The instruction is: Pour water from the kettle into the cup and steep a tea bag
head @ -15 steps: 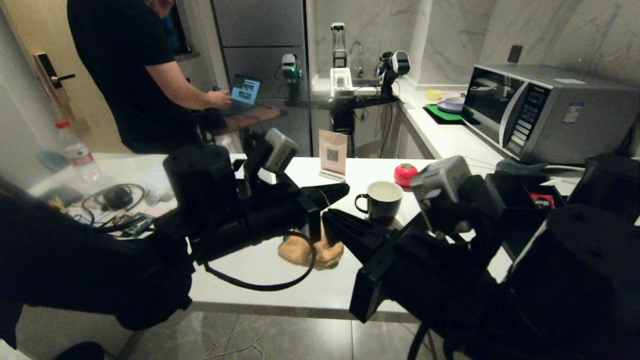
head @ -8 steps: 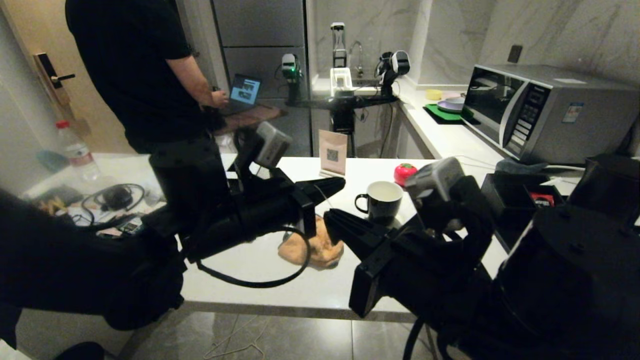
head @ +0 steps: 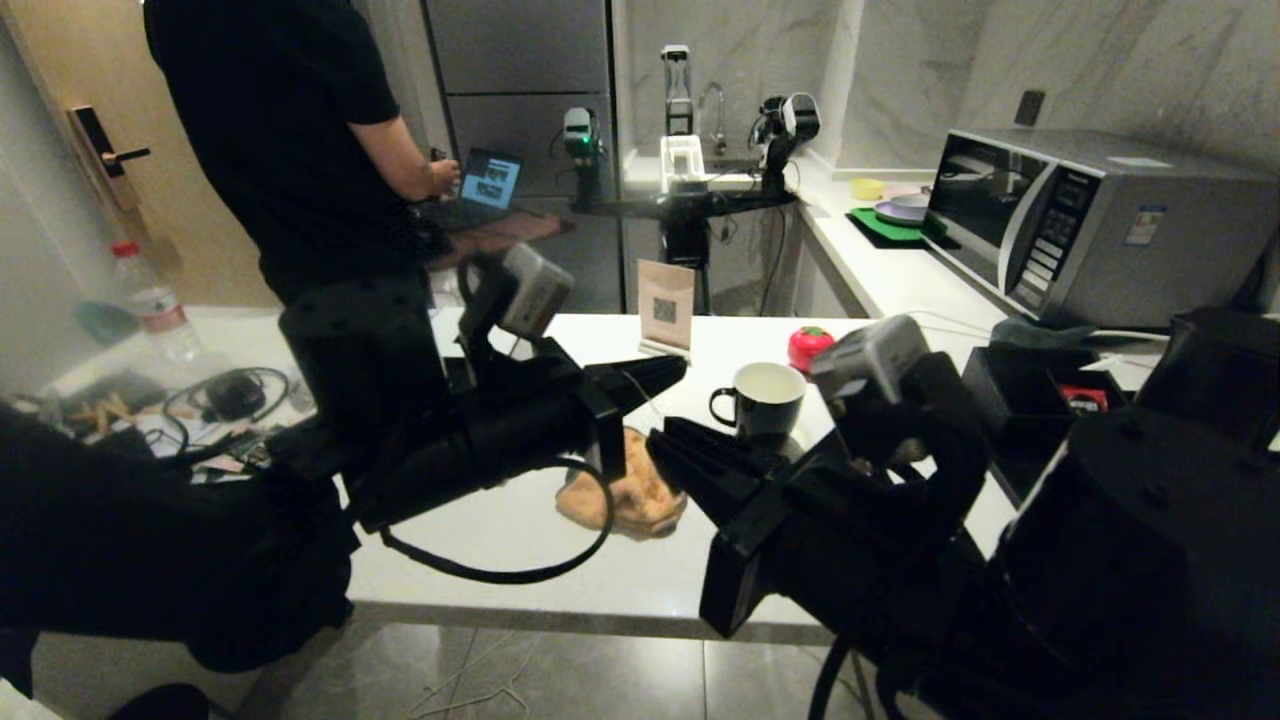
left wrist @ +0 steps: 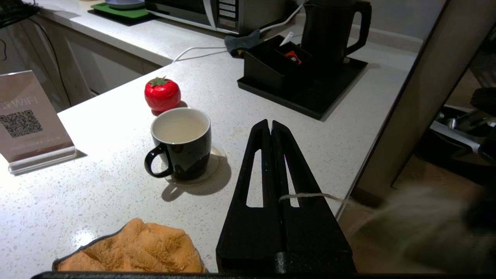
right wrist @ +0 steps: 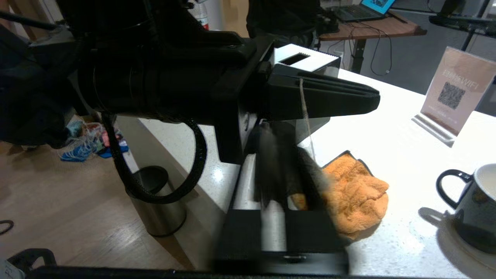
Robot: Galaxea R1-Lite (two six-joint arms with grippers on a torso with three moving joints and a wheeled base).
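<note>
The cup [head: 762,400] stands upright on the white counter [head: 560,570], its white inside showing and its handle turned toward the left gripper [head: 668,370]. It sits just beyond and to the right of that gripper's tips, apart from them. The left gripper hangs over the counter with its fingers [left wrist: 271,155] pressed flat together, and a thin pale string [left wrist: 310,196] is pinched between them and trails off to the side. What hangs on the string's far end is too blurred to tell. The right gripper [head: 665,450] is held just below and beside the left one, pointing toward it; its fingers [right wrist: 271,162] are blurred in the right wrist view, so I cannot tell how far apart they stand. An orange cloth [head: 630,500] lies crumpled on the counter under both grippers. The kettle [left wrist: 329,31] stands well beyond the cup from the left gripper, on a black tray [left wrist: 310,97] next to a low black compartment box [left wrist: 271,62]. A small red tomato-shaped object [head: 810,347] rests just behind the cup. A person [head: 300,140] stands at the counter's far side.
</note>
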